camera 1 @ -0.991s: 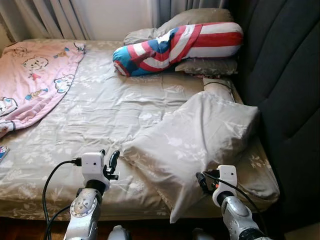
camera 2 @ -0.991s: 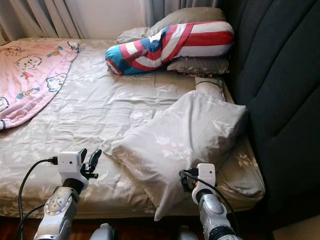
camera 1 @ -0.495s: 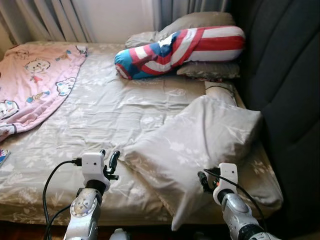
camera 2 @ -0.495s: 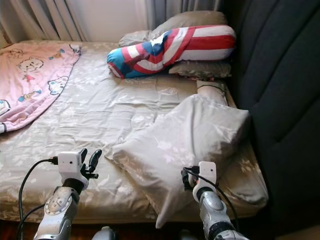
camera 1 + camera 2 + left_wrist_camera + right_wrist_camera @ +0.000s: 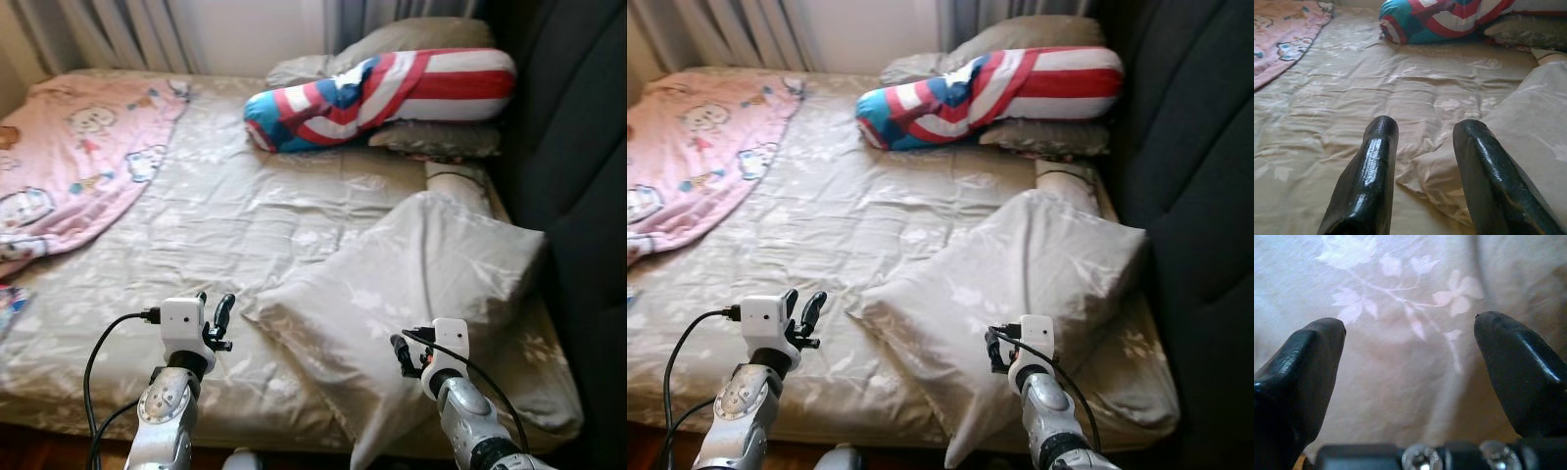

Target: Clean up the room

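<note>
Grippers, left gripper [image 5: 1422,161] and right gripper [image 5: 1408,357], you see both spread apart near the grey floral fabric pillow [image 5: 411,284].

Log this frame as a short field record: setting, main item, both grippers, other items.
setting: bed with beige floral sheet, dark headboard
main item: beige pillow askew near the bed's front edge
left gripper: open, beside the pillow's corner
right gripper: open, close against the pillow
other items: striped bolster, pink blanket

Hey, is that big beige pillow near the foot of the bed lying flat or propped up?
Propped up. The beige pillow tilts, its far end raised against the dark headboard, its near corner hanging past the bed's edge.
</note>
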Controlling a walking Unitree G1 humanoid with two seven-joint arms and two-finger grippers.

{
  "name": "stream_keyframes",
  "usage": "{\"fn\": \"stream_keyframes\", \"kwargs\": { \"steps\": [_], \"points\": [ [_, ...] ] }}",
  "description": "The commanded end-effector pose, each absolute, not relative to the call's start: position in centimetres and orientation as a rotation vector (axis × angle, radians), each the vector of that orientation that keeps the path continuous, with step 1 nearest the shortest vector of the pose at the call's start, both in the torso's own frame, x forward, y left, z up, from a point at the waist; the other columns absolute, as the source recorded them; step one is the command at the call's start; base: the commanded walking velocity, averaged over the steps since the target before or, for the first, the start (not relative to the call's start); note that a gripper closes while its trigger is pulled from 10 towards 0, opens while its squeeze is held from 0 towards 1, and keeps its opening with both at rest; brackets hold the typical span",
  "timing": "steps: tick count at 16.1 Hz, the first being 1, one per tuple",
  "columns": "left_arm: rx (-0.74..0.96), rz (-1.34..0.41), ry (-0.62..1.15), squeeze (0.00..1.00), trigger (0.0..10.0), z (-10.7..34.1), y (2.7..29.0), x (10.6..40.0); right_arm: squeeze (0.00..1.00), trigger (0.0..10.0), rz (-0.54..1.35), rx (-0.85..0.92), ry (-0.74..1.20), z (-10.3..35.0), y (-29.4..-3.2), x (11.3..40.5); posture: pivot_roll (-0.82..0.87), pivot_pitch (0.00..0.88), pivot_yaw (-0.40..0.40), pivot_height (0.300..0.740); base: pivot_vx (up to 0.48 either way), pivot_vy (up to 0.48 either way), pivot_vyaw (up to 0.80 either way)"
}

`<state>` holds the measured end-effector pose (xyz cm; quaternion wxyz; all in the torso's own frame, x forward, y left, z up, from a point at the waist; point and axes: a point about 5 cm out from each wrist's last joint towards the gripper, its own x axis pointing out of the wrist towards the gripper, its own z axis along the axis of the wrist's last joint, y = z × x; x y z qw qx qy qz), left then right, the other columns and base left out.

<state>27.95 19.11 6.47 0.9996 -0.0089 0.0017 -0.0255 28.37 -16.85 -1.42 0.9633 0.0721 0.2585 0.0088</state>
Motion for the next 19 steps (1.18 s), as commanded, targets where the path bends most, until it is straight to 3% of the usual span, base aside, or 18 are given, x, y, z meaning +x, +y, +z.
{"fn": "stream_keyframes", "kwargs": {
  "steps": [1,6,7,12,13,14,19],
  "points": [
    [-0.014,-0.056,0.011,0.00,10.0,6.4,19.0,27.9,0.00,10.0,-0.003,0.185,0.576,-2.1,-17.2,27.8,0.04,0.105,-0.007,0.663,0.000,0.000,0.00],
    [-0.011,-0.063,0.004,0.00,10.0,6.6,19.1,27.8,0.00,10.0,-0.104,0.347,0.648,-1.6,-16.4,28.9,0.06,0.099,-0.002,0.663,0.000,0.000,0.00],
    [-0.009,-0.064,0.003,0.00,10.0,6.6,19.2,27.7,1.00,10.0,-0.117,0.403,0.651,-1.3,-16.1,29.3,0.06,0.101,0.001,0.663,0.000,0.000,0.00],
    [0.000,-0.068,-0.002,0.00,10.0,7.0,19.5,27.3,1.00,10.0,-0.083,0.460,0.651,-0.4,-15.4,30.3,0.09,0.124,0.010,0.663,0.000,0.000,0.00],
    [0.002,-0.068,-0.005,0.00,10.0,7.1,19.6,27.2,0.31,10.0,-0.085,0.456,0.657,-0.4,-15.3,30.3,0.10,0.131,0.013,0.663,0.000,0.000,0.00],
    [0.006,-0.068,-0.008,0.00,10.0,7.3,19.7,27.1,0.00,10.0,-0.086,0.448,0.659,-0.4,-15.3,30.4,0.11,0.138,0.017,0.663,0.000,0.000,0.00],
    [0.024,-0.075,-0.016,0.00,10.0,8.4,20.4,26.0,0.00,10.0,-0.125,0.451,0.663,0.6,-14.6,31.4,0.15,0.207,0.033,0.663,0.000,0.000,0.00]
  ]
}}
